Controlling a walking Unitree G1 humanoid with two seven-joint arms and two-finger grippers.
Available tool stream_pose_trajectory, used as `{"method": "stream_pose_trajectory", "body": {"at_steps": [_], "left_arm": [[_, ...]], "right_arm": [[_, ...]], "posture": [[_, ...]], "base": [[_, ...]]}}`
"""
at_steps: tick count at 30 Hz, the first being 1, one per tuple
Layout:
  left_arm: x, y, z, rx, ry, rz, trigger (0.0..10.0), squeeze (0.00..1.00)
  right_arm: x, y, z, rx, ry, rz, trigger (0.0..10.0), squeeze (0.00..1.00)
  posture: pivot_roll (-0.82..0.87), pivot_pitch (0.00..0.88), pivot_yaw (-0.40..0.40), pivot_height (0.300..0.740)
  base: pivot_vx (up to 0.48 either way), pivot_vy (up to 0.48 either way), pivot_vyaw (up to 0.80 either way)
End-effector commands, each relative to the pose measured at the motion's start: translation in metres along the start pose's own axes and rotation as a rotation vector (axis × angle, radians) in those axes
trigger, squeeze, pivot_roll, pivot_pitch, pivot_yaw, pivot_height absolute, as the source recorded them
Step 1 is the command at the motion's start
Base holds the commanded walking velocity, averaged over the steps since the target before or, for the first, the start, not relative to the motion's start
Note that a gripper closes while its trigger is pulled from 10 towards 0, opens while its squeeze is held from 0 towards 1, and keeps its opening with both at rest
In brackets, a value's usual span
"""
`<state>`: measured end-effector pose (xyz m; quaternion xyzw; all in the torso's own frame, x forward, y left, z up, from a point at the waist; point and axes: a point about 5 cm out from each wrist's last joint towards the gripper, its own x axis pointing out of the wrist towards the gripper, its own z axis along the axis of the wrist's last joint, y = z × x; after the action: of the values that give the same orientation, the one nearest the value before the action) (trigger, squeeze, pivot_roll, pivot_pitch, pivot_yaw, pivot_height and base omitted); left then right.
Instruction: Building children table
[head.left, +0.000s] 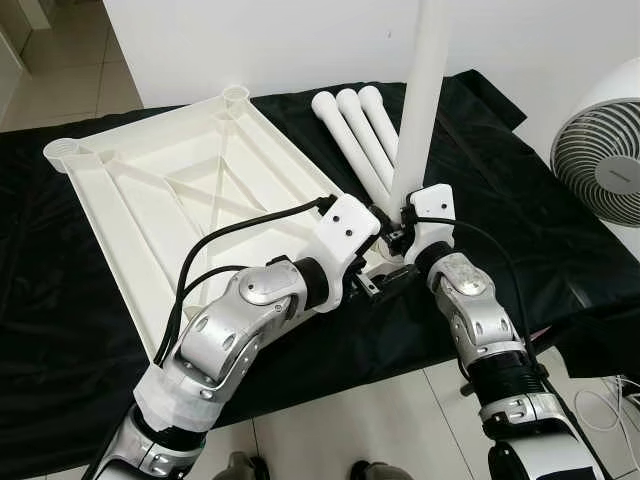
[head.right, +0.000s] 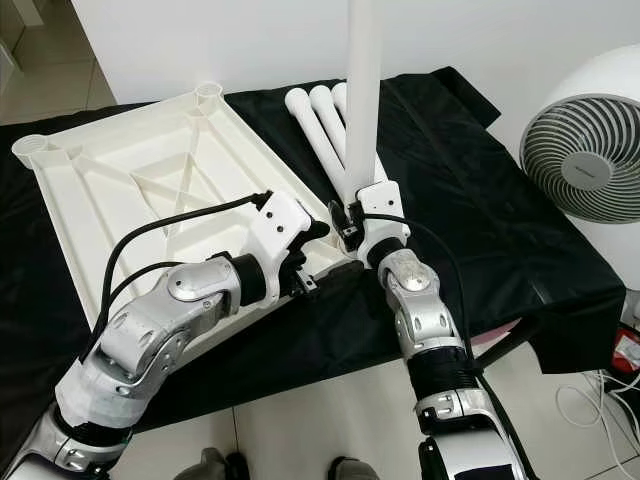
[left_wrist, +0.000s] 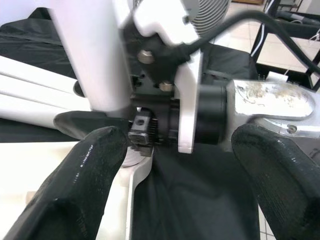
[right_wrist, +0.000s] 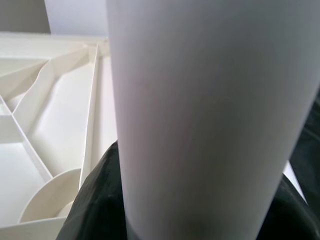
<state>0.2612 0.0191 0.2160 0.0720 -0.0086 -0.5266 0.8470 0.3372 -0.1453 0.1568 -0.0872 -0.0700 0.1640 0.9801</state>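
Observation:
The white tabletop (head.left: 170, 190) lies upside down on a black cloth, ribs and corner sockets facing up. My right gripper (head.left: 398, 230) is shut on a white table leg (head.left: 420, 100) and holds it upright over the tabletop's near right corner. In the right wrist view the leg (right_wrist: 200, 115) stands between the black fingers (right_wrist: 95, 210), beside a round socket (right_wrist: 45, 200). My left gripper (head.left: 385, 285) is open just in front of that corner; its fingers (left_wrist: 75, 190) point at the right wrist and hold nothing. Three more white legs (head.left: 355, 130) lie side by side behind.
The black cloth (head.left: 520, 200) covers a table and hangs off its edge, ending above the tiled floor. A white floor fan (head.left: 605, 150) stands at the right, near cables on the floor. A white wall runs behind the table.

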Motion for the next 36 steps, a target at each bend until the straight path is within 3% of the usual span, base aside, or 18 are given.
{"method": "stream_pose_trajectory", "body": {"at_steps": [1,12,18,36], "left_arm": [[-0.002,0.000,-0.002,-0.008,0.010,0.006,10.0,0.00],[-0.001,0.001,-0.001,-0.007,0.012,-0.003,10.0,0.00],[-0.002,0.001,-0.001,-0.007,0.014,-0.001,10.0,0.00],[-0.002,0.000,-0.001,-0.008,0.019,-0.006,10.0,0.00]], "right_arm": [[-0.025,0.001,-0.051,0.035,0.194,-0.036,10.0,0.00],[-0.032,-0.009,-0.054,0.115,0.174,-0.109,10.0,0.00],[-0.031,-0.013,-0.055,0.250,0.183,-0.157,10.0,0.00],[-0.026,-0.011,-0.050,0.158,0.168,-0.135,10.0,0.00]], "posture": [[-0.09,0.125,0.053,0.740],[-0.10,0.129,0.060,0.740],[-0.09,0.132,0.064,0.740],[-0.09,0.133,0.066,0.740]], "base": [[0.000,0.000,0.00],[0.000,0.000,0.00],[0.000,0.000,0.00],[0.000,0.000,0.00]]}}
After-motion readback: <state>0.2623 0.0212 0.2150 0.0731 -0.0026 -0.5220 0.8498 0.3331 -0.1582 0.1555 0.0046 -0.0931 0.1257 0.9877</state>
